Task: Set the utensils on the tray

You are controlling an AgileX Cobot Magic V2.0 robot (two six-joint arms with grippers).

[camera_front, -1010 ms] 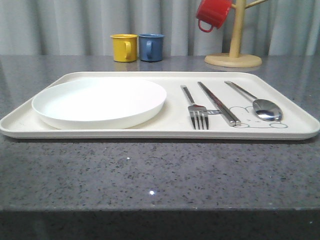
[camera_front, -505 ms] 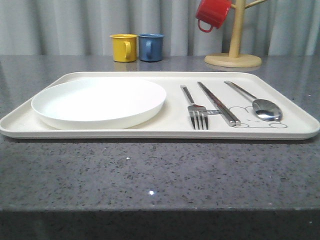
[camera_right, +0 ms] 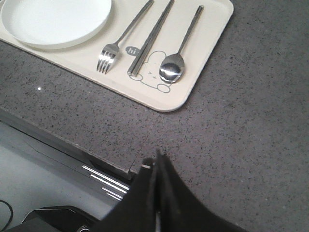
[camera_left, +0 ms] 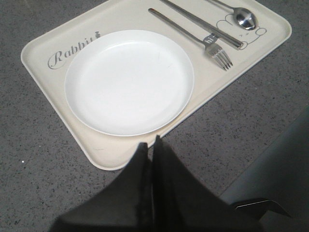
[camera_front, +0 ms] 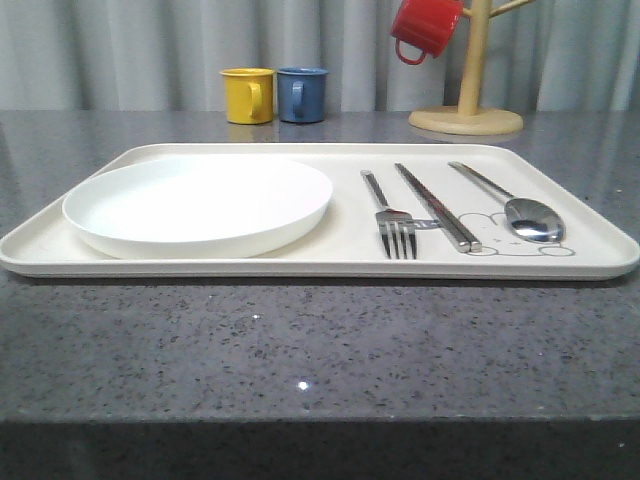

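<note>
Tray (camera_front: 560,262) sits flat on the grey counter (camera_front: 300,350), ahead of both pincers. White plate (camera_front: 200,205) occupies its left half, nearest the left gripper (camera_left: 153,145). On the right half, nearest the right gripper (camera_right: 158,162), lie the chopsticks (camera_front: 437,205), then fork (camera_front: 390,215) and spoon (camera_front: 520,208) either side, parallel, not touching one another. Both grippers are clenched tight, fingers pressed together, grasping nothing, held well back from the tray. Judgement: all three utensils are placed; task looks complete, nothing left to move.
</note>
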